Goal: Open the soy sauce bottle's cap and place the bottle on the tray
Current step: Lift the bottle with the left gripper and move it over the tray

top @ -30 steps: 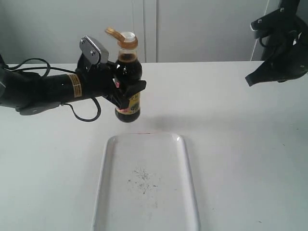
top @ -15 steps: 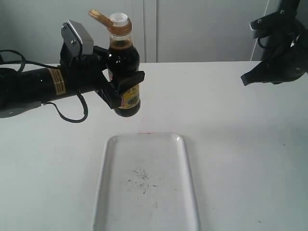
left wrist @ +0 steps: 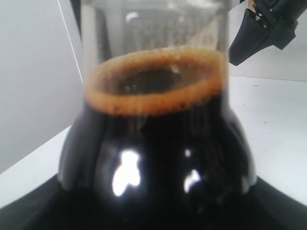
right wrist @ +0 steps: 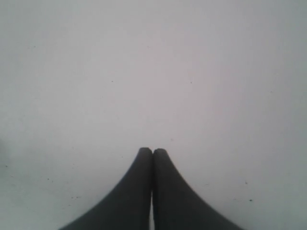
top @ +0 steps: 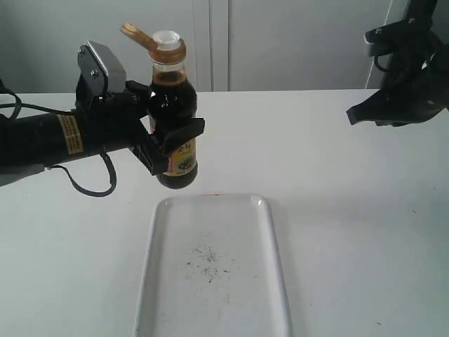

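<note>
So the cap (top: 147,41) part looks done to us: the orange flap is flipped back off toward 10 o'clock from the neck, and the white spout is showing on top. The soy sauce bottle (top: 173,130) is upright and up in the air, pinched around its belly by the left gripper (top: 165,137), fingers clamped on either side of the label. The left wrist view is basically all dark sauce with a foamy ring at the neck.

What's left is the drop-off. The tray (top: 275,246) sits on the table (top: 351,210) at about 5 o'clock from the bottle, with nothing on it but speckles. The right gripper (right wrist: 152,158) is parked well off at 3 o'clock, fingers pressed together, holding nothing.
</note>
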